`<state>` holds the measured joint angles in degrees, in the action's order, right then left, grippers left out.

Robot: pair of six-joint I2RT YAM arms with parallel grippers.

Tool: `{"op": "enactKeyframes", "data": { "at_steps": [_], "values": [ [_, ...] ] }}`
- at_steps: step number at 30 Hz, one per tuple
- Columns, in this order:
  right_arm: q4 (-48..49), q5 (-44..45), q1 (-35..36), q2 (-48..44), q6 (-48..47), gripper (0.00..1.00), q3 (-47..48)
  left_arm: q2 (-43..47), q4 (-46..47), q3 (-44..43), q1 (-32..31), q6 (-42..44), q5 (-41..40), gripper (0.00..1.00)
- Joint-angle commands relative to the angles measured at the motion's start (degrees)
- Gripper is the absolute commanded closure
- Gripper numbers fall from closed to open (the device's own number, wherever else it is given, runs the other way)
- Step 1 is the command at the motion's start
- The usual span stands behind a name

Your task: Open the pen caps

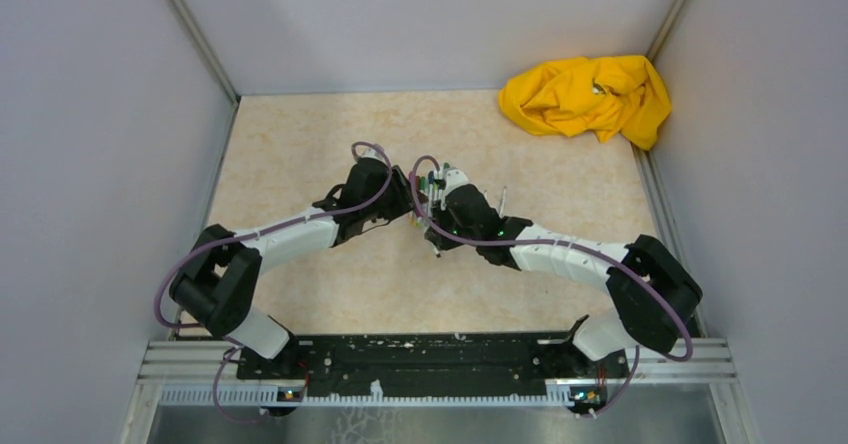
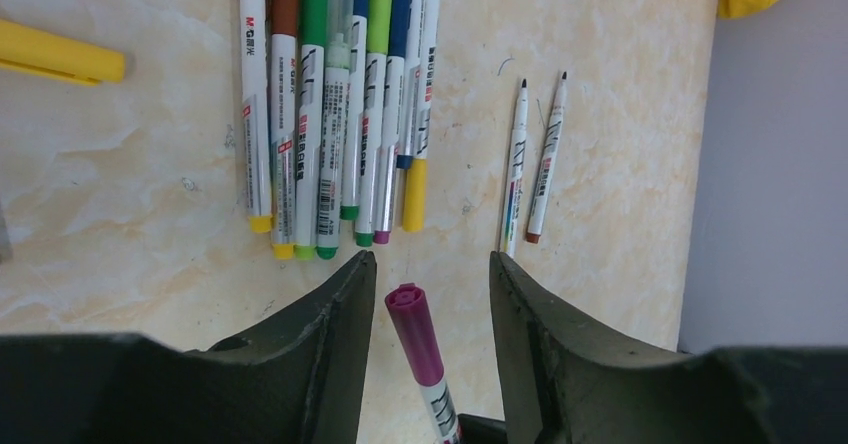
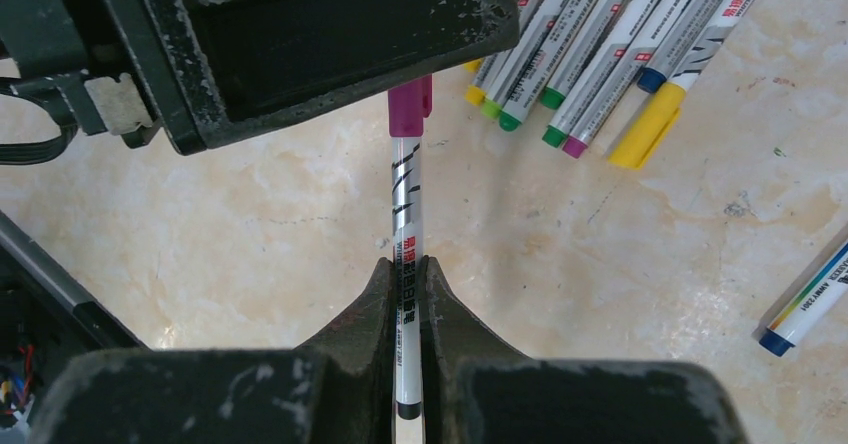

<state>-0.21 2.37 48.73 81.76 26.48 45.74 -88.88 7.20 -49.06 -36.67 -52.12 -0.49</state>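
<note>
Magenta cap (image 2: 412,329) sat on the end of a grey-white pen (image 3: 405,234), low centre of the left wrist view, lifted off the table (image 2: 120,214). The cap lay between the fingers of the left gripper (image 2: 430,261), which stood wide apart and touched it on neither side; it looked nearer the frame-left finger. The right gripper (image 3: 407,269) was clamped tight on the barrel, well down from the cap, bottom centre of its own view. In the top view both grippers met mid-table. Main risk as I judged it: the cap being off-centre, the nearer finger would hit first on closing and shove the pen sideways, twisting it in the right grip. The right hold being far from the cap, a pull could also lever the barrel or let it slide through the pads, so the cap stays on. If the left fingers closed too far down they would pinch barrel and cap together, and nothing would separate. A cap popped free could fall toward the row of capped pens (image 2: 340,114) just beyond at top centre, or toward the two uncapped pens (image 2: 515,164) right of centre. The yellow cloth (image 1: 585,94) in the upper right corner was well apart, no concern.
</note>
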Motion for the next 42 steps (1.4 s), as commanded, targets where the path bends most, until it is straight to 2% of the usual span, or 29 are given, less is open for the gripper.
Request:
{"op": "enactKeyframes", "data": {
  "at_steps": [1, 6, 10, 11, 17, 23, 31, 35, 37, 39, 42],
  "values": [
    [3.51, -0.62, 1.04, -2.76, 0.85, 1.0, 0.82, -0.5, 2.1, 0.1, -0.35, -2.04, -0.09, 0.51],
    [4.03, -0.39, 1.16, -2.93, 0.95, 1.0, 0.53, -0.18, 3.27, 1.15, -0.36, -2.93, 0.21, 0.71],
    [4.75, 0.22, 1.19, -3.25, 1.04, 1.0, -0.15, 0.27, 4.51, 2.21, -0.41, -3.48, 2.43, 0.97],
    [4.92, 0.53, 1.21, -3.33, 1.05, 1.0, -0.32, 0.36, 4.91, 2.69, -0.39, -3.7, 2.66, 1.0],
    [5.9, 0.84, 1.36, -3.01, 0.64, 1.0, -0.63, 0.42, 6.53, 3.92, -0.62, -4.39, 3.61, 1.0],
    [6.01, 0.53, 1.54, -1.05, 0.28, 0.89, 0.76, 1.36, 7.08, 3.82, -0.96, -4.23, 4.11, 1.0],
    [5.69, 1.13, 1.5, 1.34, -0.17, 0.89, 2.65, 2.06, 7.75, 4.14, -1.04, -4.3, 5.25, 1.0],
    [5.56, 1.39, 1.54, 2.66, -0.3, 0.89, 3.29, 2.3, 8.82, 4.73, -1.04, -4.73, 6.16, 1.0],
    [5.65, 1.38, 1.54, 3.03, -0.36, 0.92, 3.39, 2.48, 9.41, 4.82, -1.04, -4.68, 6.65, 1.0],
    [5.74, 1.4, 1.54, 3.35, -0.33, 1.0, 3.4, 2.64, 9.66, 4.76, -1.11, -4.66, 6.82, 1.0],
    [5.74, 1.15, 1.55, 3.4, -0.33, 1.0, 3.02, 3.12, 9.85, 4.73, -1.06, -4.62, 6.92, 1.0]
  ]
}}
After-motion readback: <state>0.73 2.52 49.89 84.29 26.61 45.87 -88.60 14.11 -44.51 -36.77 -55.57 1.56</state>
